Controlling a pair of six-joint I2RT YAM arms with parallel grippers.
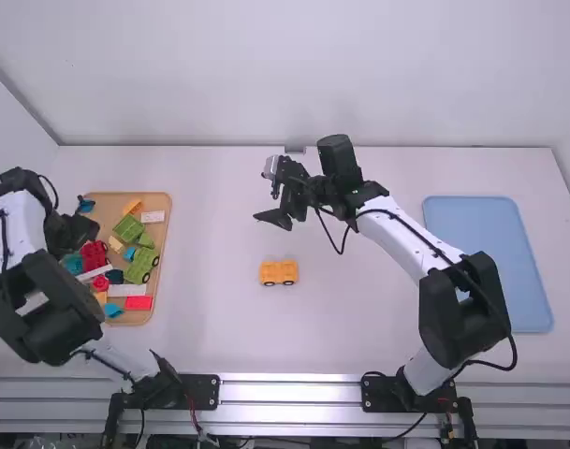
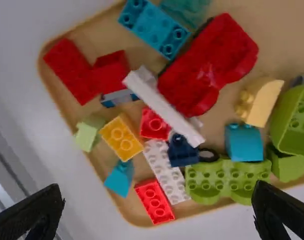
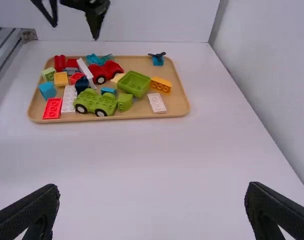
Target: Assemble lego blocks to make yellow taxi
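With our left gripper (image 2: pixel 157 197) and right gripper (image 3: pixel 152 189) spread at nine and twelve o'clock from the yellow wheeled block (image 1: pixel 279 272), we are risking snagging neighbouring bricks (image 2: pixel 164 169) because they are crowding the tan tray (image 3: pixel 177 100) beneath the left jaws.

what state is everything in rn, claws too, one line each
left claw, open
right claw, open
yellow wheeled piece, upright on the table
wooden tray, loaded with blocks
red car, on its wheels
green wheeled piece, on its wheels
blue board, lying flat
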